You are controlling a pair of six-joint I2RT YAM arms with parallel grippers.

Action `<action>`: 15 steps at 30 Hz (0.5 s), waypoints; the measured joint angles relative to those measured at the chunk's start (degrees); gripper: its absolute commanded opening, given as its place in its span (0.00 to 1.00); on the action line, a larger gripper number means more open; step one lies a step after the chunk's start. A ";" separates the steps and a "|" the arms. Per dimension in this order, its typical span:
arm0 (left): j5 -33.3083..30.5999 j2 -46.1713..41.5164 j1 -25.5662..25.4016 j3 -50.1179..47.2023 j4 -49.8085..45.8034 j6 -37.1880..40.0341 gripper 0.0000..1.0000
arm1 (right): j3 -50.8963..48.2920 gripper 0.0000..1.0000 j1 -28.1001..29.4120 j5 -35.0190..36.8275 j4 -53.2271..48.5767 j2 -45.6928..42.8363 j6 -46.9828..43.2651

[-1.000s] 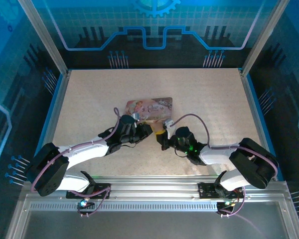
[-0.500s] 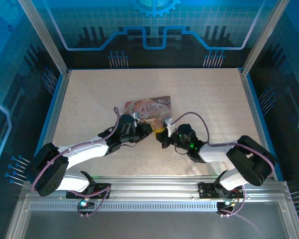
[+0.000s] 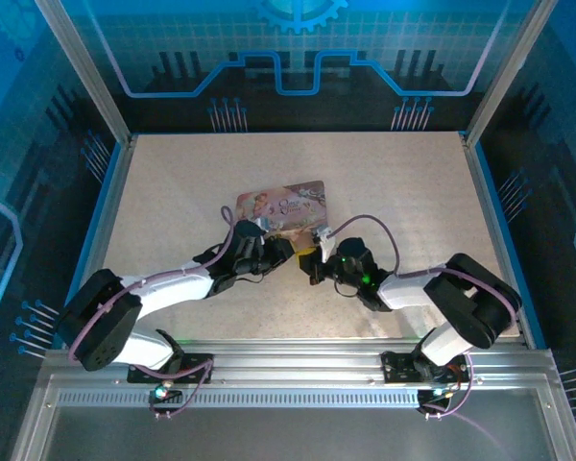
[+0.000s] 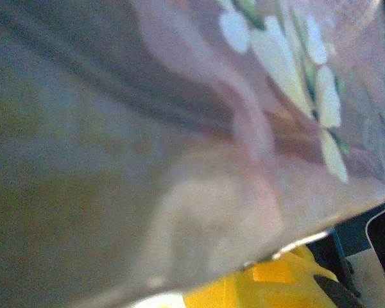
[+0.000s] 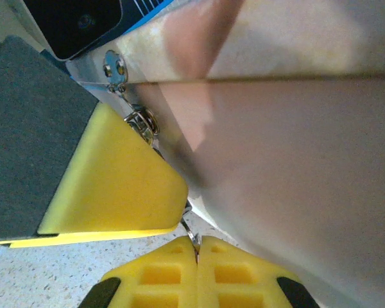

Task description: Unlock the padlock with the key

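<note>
Right gripper (image 5: pixel 196 250): yellow pads pressed together, pinching thin grey-metal key (image 5: pixel 190 228) just beside wall of pink illustrated tin box (image 3: pixel 280 204). Left gripper (image 3: pixel 280 252) at tin's near edge; jaws slightly open.

Tin (image 3: pixel 280 206) on table (image 3: pixel 394 182), just beyond left fingers (image 3: pixel 279 252) and right fingers (image 3: pixel 310 258)

A robot lab cell: a speckled table (image 3: pixel 394 192) boxed in by aluminium posts (image 3: pixel 81 69) and blue panels (image 3: pixel 365 38) printed with circuit lines and a gear (flat, glossy graphics), with two white arms (image 3: pixel 163 286) bolted to a slotted metal rail (image 3: pixel 298 368) at the near edge.
</note>
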 measured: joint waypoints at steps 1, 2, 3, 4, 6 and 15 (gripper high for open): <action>-0.02 0.46 0.09 -0.22 0.42 -0.02 0.21 | -0.02 0.04 0.13 0.24 0.28 0.52 0.37; -0.02 0.98 0.17 -0.48 0.96 -0.02 0.21 | -0.04 0.04 0.42 0.72 0.59 1.16 0.83; -0.02 1.40 0.22 -0.74 1.42 -0.02 0.21 | -0.04 0.04 0.72 1.27 0.85 1.75 1.22; -0.02 1.77 0.26 -1.01 1.84 -0.02 0.21 | -0.07 0.04 1.01 1.73 1.03 2.21 1.62; 0.11 2.54 0.44 -1.51 2.60 -0.04 0.21 | -0.15 0.04 1.57 2.80 1.53 3.32 2.69; 1.73 4.26 0.96 -3.61 5.49 0.02 0.32 | -1.81 0.04 3.67 5.40 6.25 6.84 9.40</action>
